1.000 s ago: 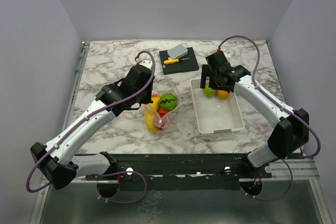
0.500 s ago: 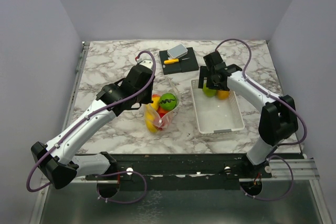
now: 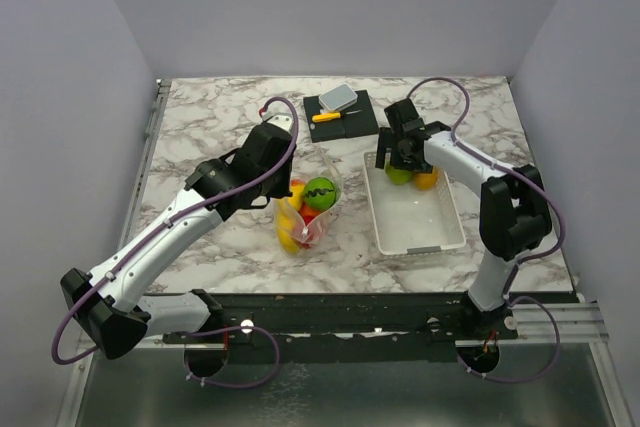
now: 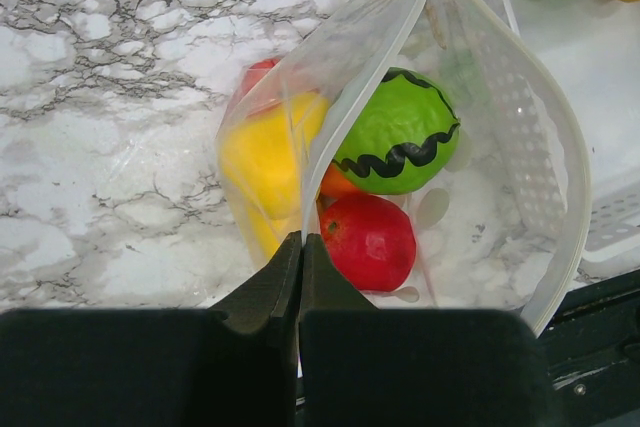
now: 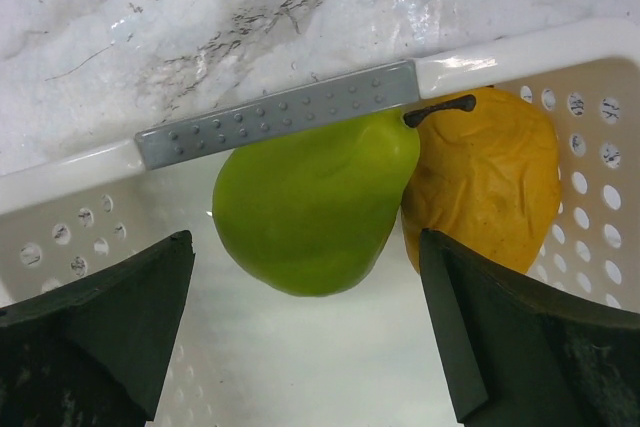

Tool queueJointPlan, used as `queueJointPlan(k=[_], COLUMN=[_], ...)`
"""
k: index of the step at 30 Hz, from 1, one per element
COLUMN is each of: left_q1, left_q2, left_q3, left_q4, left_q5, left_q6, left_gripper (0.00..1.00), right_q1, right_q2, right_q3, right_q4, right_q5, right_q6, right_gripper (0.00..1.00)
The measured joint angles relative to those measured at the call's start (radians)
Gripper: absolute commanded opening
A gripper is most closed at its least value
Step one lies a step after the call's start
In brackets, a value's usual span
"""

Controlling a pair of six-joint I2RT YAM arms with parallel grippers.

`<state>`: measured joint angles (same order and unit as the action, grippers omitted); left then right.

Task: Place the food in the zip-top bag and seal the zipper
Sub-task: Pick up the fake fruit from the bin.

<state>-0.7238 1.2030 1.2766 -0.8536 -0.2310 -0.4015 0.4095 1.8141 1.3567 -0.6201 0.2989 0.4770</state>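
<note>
Left end effector (image 4: 300, 239) on fruit bag (image 4: 548, 147); 2 fruits (image 5: 310, 207) in basket (image 5: 60, 237)

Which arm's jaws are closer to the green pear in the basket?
Right. Right arm: open jaws straddle the glossy green pear in the white slatted basket. Left arm: shut jaws pinch the clear dotted bag, outside that basket.

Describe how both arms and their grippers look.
The left arm and right arm have white tubular links, bulky black joints, a purple cable looping along each. The left gripper and right gripper are matte black, with two blunt wedge-shaped fingers.
</note>
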Motion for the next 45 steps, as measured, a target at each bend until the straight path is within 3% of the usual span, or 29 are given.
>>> queueJointPlan(k=[7, 19, 25, 45], left_q1=[0.000, 0.000, 0.000, 0.002], left_q2=[0.007, 0.011, 0.012, 0.012], left_q3=[0.000, 0.000, 0.000, -0.010], left_q4=[0.000, 0.000, 0.000, 0.008], left_q5=[0.000, 0.000, 0.000, 0.000], left_q6=[0.003, 0.003, 0.003, 0.002], left_gripper=[0.00, 0.00, 0.00, 0.00], right_q1=[-0.006, -0.006, -0.006, 0.018], right_q2=[0.041, 0.071, 0.060, -0.290], right_q3=[0.000, 0.000, -0.003, -0.033], right_q4=[0.035, 0.059, 0.058, 0.003], right_q5=[-0.002, -0.001, -0.001, -0.158], right_q6=[-0.001, -0.008, -0.008, -0.065], right_gripper=[0.98, 0.67, 0.57, 0.50])
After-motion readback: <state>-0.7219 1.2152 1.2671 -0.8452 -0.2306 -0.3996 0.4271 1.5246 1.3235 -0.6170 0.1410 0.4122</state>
